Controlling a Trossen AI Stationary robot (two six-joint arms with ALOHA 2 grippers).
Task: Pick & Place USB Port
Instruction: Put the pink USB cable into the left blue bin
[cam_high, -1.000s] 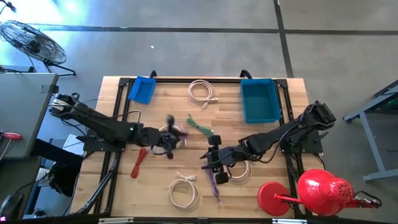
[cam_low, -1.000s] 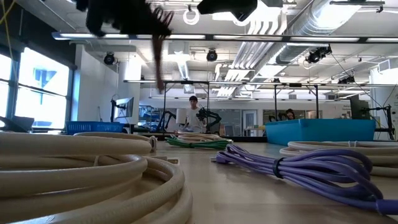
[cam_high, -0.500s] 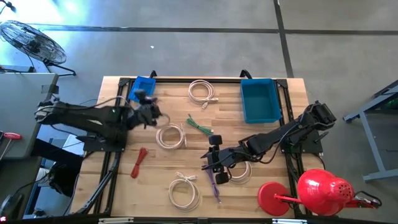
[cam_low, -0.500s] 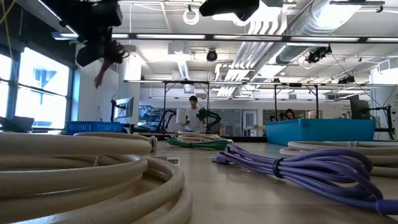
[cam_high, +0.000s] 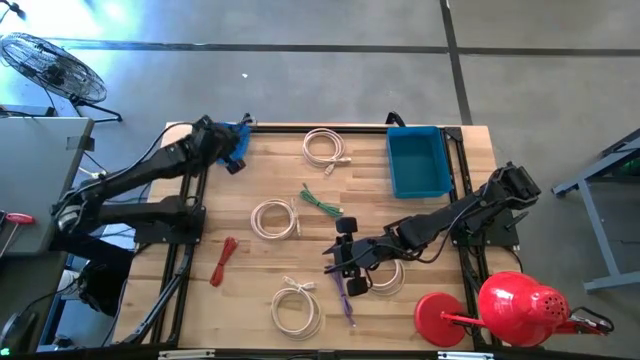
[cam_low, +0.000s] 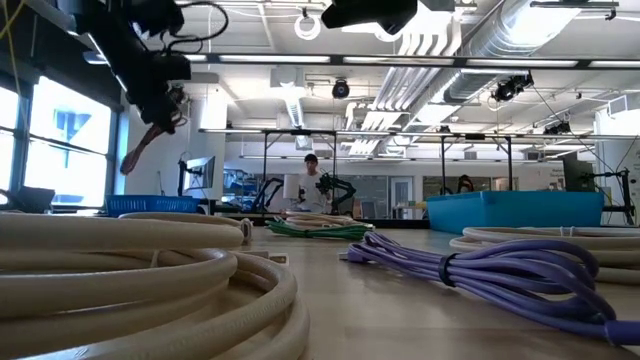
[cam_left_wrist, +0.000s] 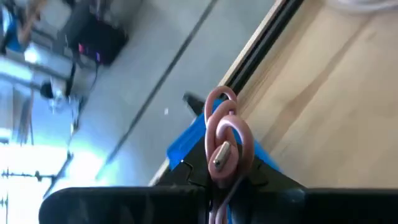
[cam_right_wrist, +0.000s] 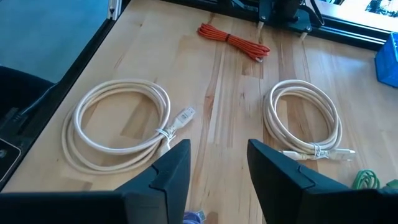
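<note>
Left pincer: clamped on pink USB cable, over small blue bin at surface corner. Right pincer: parted, empty, above purple cable.

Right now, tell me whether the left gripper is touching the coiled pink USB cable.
Touching. The left wrist view shows the left gripper shut on the coiled pink USB cable, which rises from between its fingers over the small blue bin.

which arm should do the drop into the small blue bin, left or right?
Left. Its tool is shut on the pink cable and already sits over the small blue bin at the table's far left corner. The right tool hangs open mid-table above the purple cable, holding nothing.
</note>
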